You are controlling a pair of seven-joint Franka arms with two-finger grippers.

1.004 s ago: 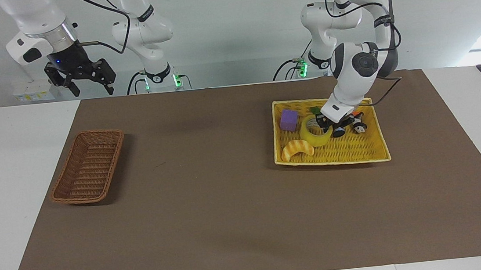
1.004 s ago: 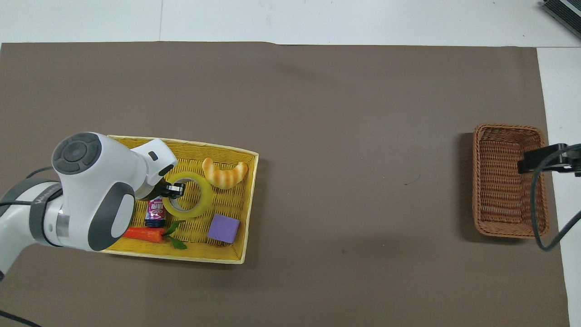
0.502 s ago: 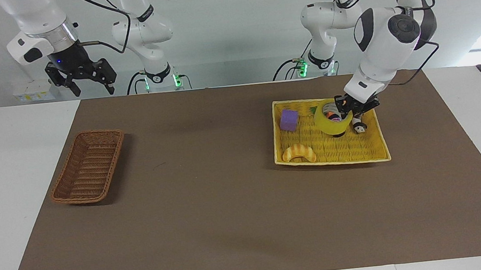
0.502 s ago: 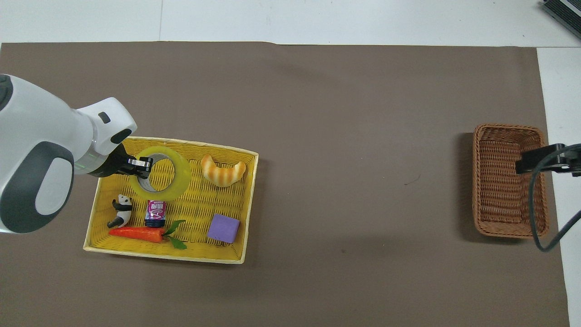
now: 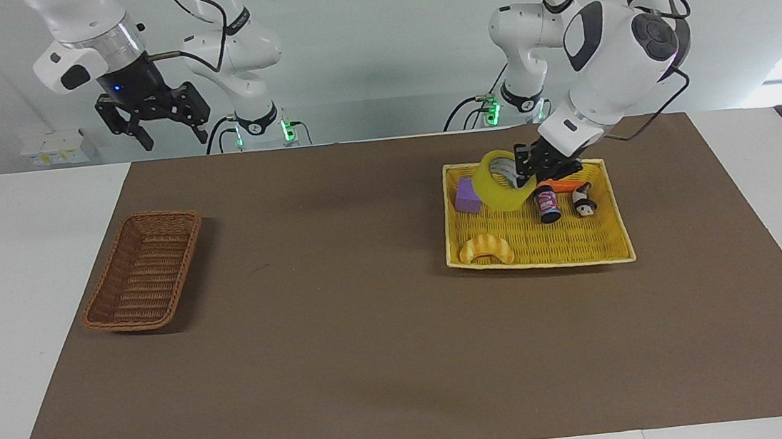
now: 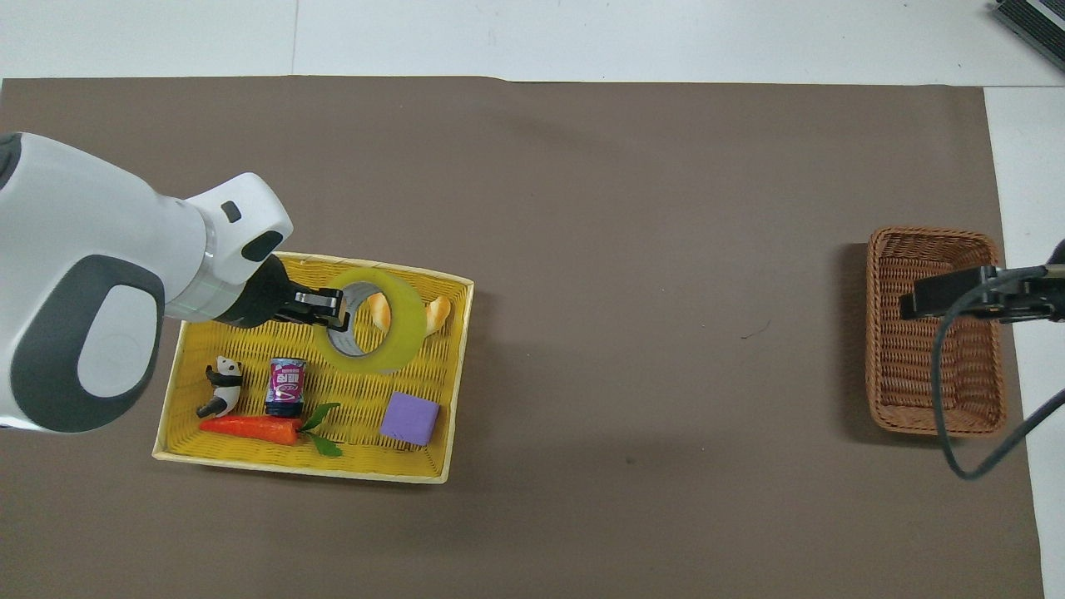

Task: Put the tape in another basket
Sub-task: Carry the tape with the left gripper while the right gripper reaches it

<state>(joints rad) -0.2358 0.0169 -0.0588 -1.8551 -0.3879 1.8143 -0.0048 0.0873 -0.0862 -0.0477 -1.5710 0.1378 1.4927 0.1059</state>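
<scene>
The tape (image 5: 500,183), a translucent yellow ring, hangs tilted in my left gripper (image 5: 520,164), which is shut on its rim. It is in the air over the yellow basket (image 5: 565,240), above the part farther from the robots. In the overhead view the tape (image 6: 384,333) and left gripper (image 6: 337,306) partly cover the croissant toy. The brown wicker basket (image 5: 143,270) sits empty toward the right arm's end of the table and also shows in the overhead view (image 6: 923,374). My right gripper (image 5: 171,135) is open and raised high, over the brown basket in the overhead view (image 6: 957,297).
The yellow basket (image 6: 245,337) holds a croissant toy (image 5: 485,248), a purple cube (image 5: 466,198), a small can (image 5: 547,206), a panda figure (image 5: 583,201) and a carrot (image 6: 258,428). A brown mat (image 5: 344,324) covers the table between the two baskets.
My left gripper lifted the tape out of the yellow basket and carried it toward the right arm's end. The right gripper shifted toward the table's middle.
</scene>
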